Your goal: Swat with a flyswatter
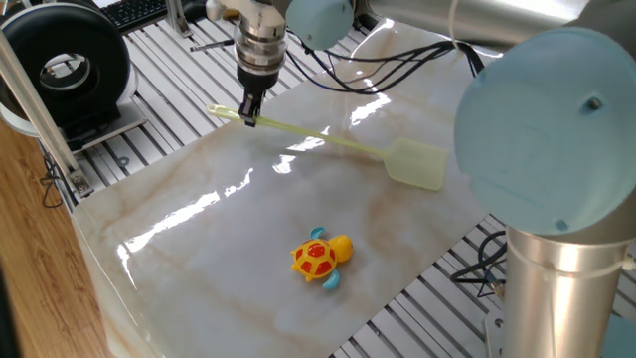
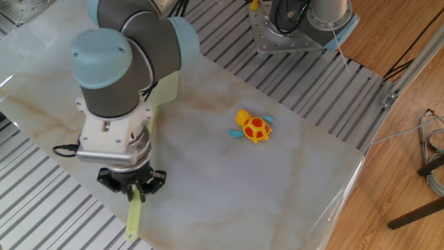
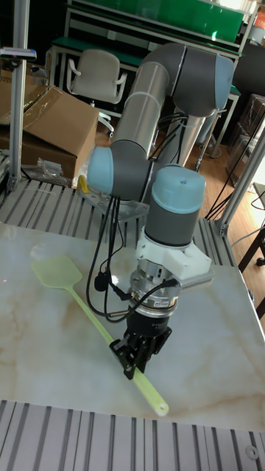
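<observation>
The flyswatter [image 1: 328,140] is pale yellow-green, with a long thin handle and a small mesh head [image 1: 415,164]. It lies nearly level, low over the marble table [image 1: 199,249]. My gripper [image 1: 248,114] is shut on the handle close to its end, pointing straight down. In the other fixed view the gripper [image 2: 137,194] pinches the handle [image 2: 133,219] at the table's near-left edge, and the arm hides most of the head. The tall fixed view shows the gripper [image 3: 135,364] with the flyswatter [image 3: 55,272] stretching up-left. The orange-and-yellow toy turtle [image 1: 320,257] sits apart, mid-table.
A black round device [image 1: 65,65] and a keyboard [image 1: 134,10] stand beyond the table's far-left edge. Slatted metal [image 2: 41,201] surrounds the marble top. The arm's base [image 2: 291,31] and cables are at one side. A cardboard box [image 3: 51,125] stands behind.
</observation>
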